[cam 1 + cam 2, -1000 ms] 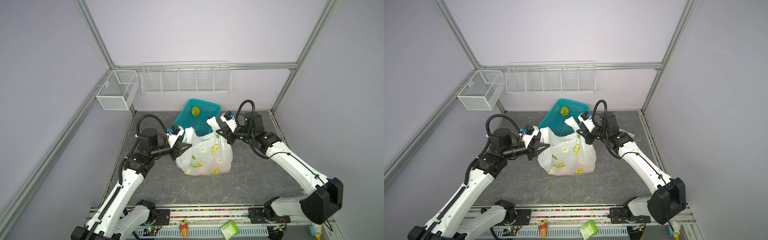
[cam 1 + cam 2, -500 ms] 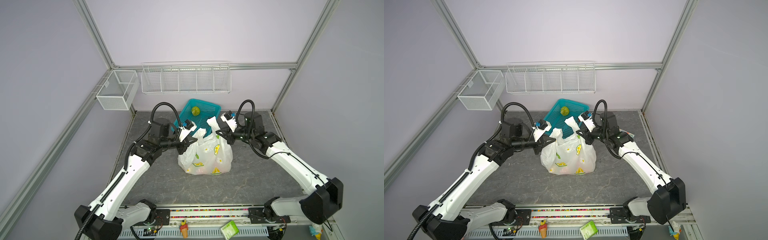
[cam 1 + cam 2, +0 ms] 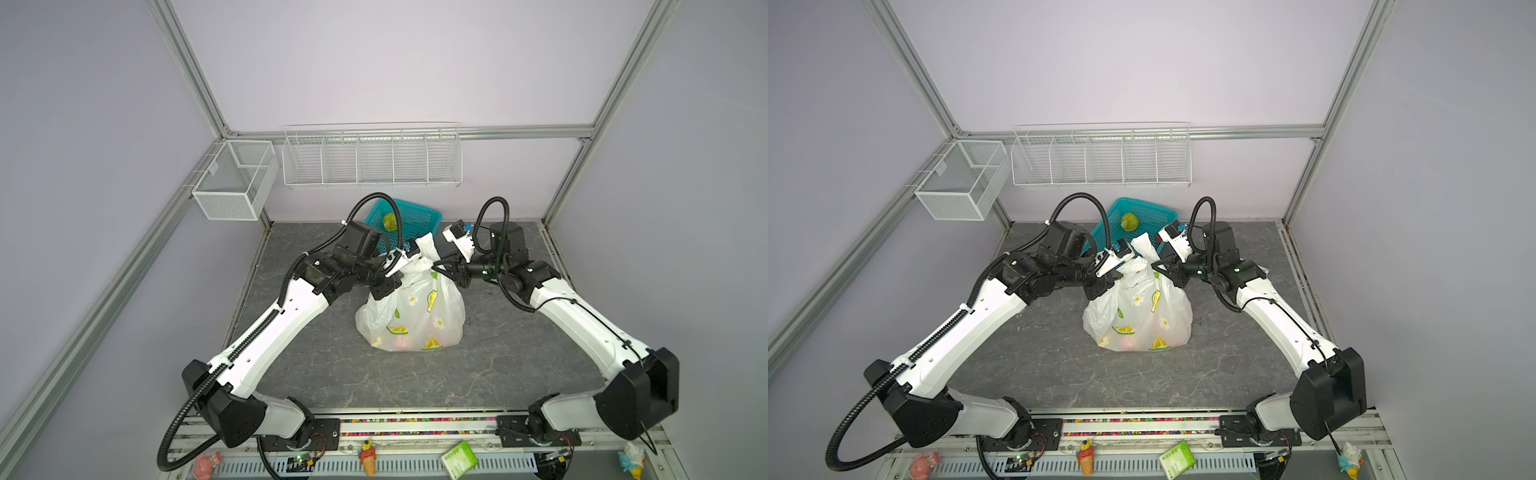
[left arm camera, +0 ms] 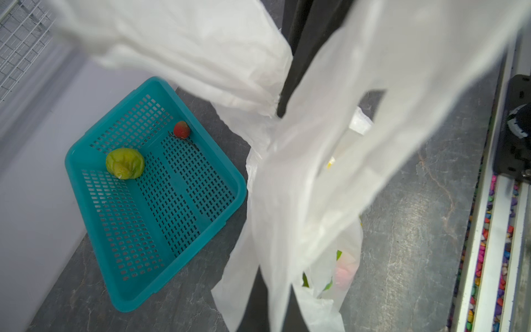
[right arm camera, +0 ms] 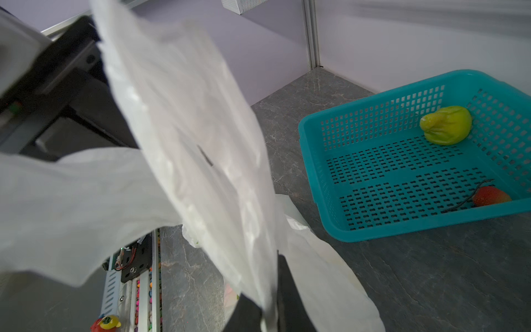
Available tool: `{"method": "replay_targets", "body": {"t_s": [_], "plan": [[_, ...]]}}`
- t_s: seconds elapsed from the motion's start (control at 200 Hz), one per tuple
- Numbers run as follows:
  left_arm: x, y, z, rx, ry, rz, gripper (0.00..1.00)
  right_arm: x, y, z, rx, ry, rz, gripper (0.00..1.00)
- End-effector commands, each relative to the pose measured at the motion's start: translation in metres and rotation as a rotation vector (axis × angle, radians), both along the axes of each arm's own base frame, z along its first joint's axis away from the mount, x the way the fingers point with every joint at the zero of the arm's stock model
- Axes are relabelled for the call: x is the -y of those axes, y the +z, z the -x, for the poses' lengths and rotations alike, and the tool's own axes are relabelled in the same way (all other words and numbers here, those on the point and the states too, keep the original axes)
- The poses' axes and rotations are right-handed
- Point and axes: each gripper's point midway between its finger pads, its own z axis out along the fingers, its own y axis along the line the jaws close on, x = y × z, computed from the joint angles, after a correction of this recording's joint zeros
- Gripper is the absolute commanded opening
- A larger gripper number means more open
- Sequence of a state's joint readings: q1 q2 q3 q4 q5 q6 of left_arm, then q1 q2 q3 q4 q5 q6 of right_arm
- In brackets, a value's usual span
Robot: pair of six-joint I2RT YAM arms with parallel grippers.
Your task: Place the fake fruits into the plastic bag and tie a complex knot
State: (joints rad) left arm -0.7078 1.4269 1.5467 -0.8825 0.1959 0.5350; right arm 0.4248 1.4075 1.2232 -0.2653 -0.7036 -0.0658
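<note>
Fingers (image 4: 301,43) of the left gripper (image 3: 394,272) and right gripper (image 3: 439,269) are each pinching a handle of the bag (image 3: 415,320), which is standing before the basket (image 4: 84,212). Knotting now is risking sealing out the strawberry (image 4: 182,129) and green fruit (image 4: 125,163) lying in that basket; thin film may slip.

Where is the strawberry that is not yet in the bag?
In both wrist views the strawberry lies in the teal basket, apart from the green fruit; in both top views the basket stands at the back, behind the plastic bag.
</note>
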Motion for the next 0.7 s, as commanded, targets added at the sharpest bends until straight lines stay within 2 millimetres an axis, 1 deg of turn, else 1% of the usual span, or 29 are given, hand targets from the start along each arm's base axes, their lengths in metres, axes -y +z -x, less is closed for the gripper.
{"method": "replay_targets", "body": {"t_s": [0.0,0.095,0.29,0.385,0.485,0.505,0.53,0.58,0.65,0.7], "plan": [[-0.007,-0.005,-0.005,0.026,0.000,-0.101,0.00,-0.004,0.009,0.002,0.013,0.046,-0.038,0.16],[-0.002,-0.004,-0.008,0.039,-0.005,-0.105,0.00,-0.004,0.005,0.002,0.018,0.052,-0.033,0.23],[0.007,-0.005,-0.010,0.057,-0.028,-0.128,0.00,-0.003,0.000,0.002,0.090,0.066,-0.021,0.37],[0.010,-0.002,-0.012,0.063,-0.033,-0.123,0.00,-0.004,-0.001,0.005,0.130,0.090,-0.027,0.48],[0.012,0.003,-0.014,0.072,-0.034,-0.118,0.00,-0.005,0.000,0.004,0.170,0.103,-0.035,0.56],[0.012,0.003,-0.015,0.072,-0.032,-0.119,0.00,-0.005,0.000,0.004,0.179,0.102,-0.037,0.60],[0.012,0.004,-0.015,0.076,-0.031,-0.116,0.00,-0.005,0.001,0.004,0.190,0.101,-0.038,0.64],[0.012,0.004,-0.016,0.078,-0.030,-0.117,0.00,-0.003,0.000,0.002,0.208,0.084,-0.030,0.67],[0.011,0.002,-0.017,0.079,-0.025,-0.124,0.00,0.004,-0.001,-0.006,0.241,0.022,0.005,0.72],[0.010,0.000,-0.017,0.081,-0.021,-0.132,0.00,0.009,-0.003,-0.013,0.259,-0.026,0.042,0.78]]}}
